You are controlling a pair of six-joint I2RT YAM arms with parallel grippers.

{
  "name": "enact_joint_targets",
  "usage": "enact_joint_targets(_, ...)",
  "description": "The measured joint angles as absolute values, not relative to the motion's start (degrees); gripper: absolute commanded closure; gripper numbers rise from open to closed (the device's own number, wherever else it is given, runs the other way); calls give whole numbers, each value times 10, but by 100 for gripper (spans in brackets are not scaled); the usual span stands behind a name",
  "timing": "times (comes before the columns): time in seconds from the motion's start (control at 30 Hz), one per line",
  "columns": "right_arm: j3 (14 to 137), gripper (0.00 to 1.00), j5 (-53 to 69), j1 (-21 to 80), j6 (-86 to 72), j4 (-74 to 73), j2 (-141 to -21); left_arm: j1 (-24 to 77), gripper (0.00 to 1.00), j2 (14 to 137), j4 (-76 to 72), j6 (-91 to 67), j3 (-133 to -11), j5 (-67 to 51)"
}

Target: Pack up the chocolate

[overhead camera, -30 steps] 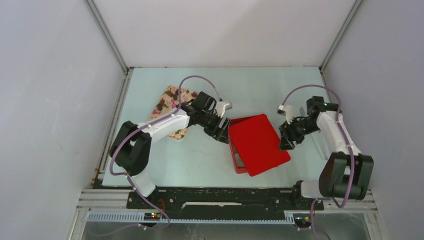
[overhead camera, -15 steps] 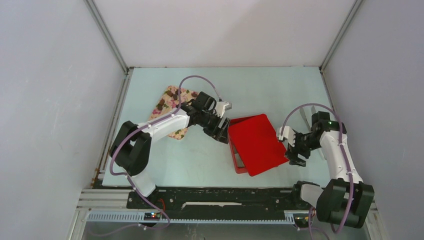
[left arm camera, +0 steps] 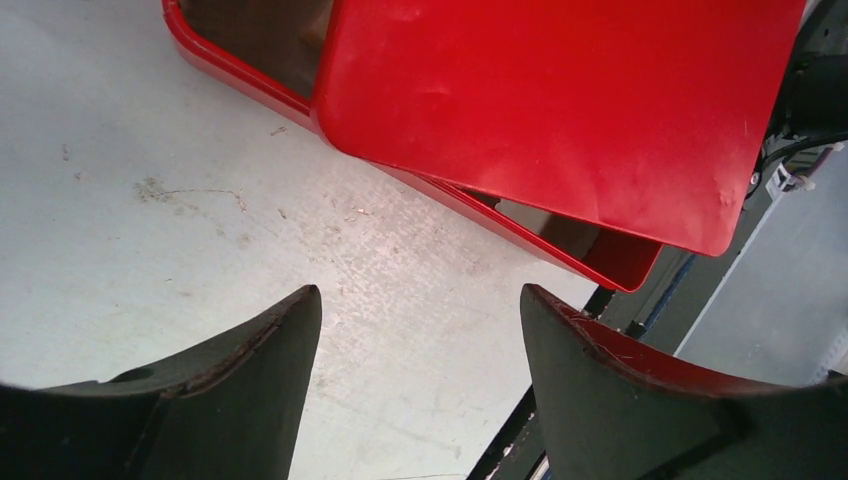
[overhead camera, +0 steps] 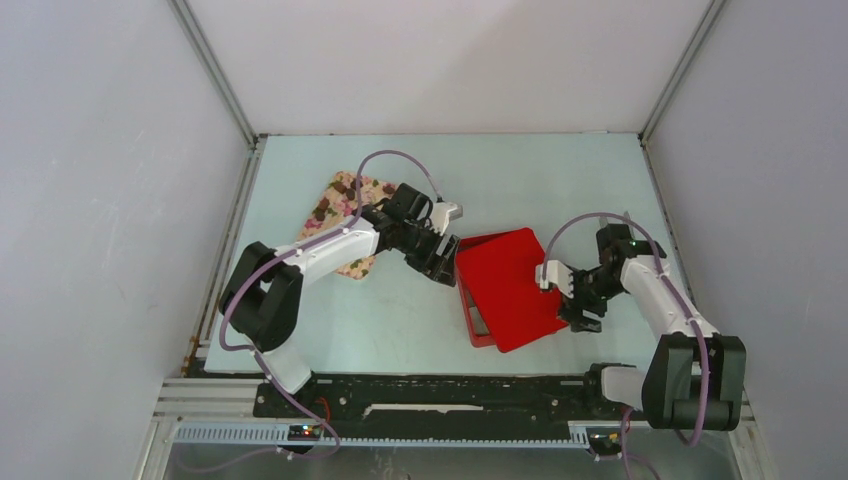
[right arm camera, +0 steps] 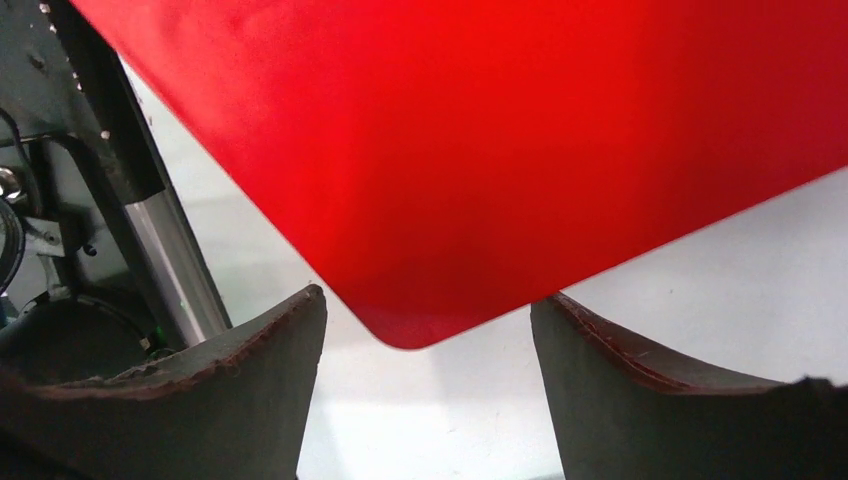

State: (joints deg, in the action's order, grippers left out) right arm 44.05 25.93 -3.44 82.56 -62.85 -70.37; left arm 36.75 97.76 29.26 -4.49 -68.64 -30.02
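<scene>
A floral cloth [overhead camera: 372, 190] lies flat on the far-left part of the pale table [overhead camera: 400, 320]. The left arm reaches across the near side of that cloth and hides part of it.

To the right of the cloth, in the middle of the table, sits a red box [overhead camera: 480, 325] with its red lid [overhead camera: 510, 285] laid askew on top. The box's rim and a strip of dark interior stay uncovered along the left and far sides. What lies inside cannot be made out.

The left gripper [overhead camera: 445, 262] hangs just beside the box's left edge. In the left wrist view its jaws stand wide apart with nothing between them but bare tabletop, and the lid lies just beyond the fingertips.

The right gripper [overhead camera: 578, 308] is at the lid's right corner. In the right wrist view its jaws are also spread wide, and the rounded corner of the lid sits between them without being clamped.
</scene>
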Motion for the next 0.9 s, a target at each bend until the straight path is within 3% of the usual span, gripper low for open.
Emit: enact_joint_targets(0.9, 439, 23, 276, 64, 656, -571, -712, 357, 23, 1027, 302, -45, -742, -256)
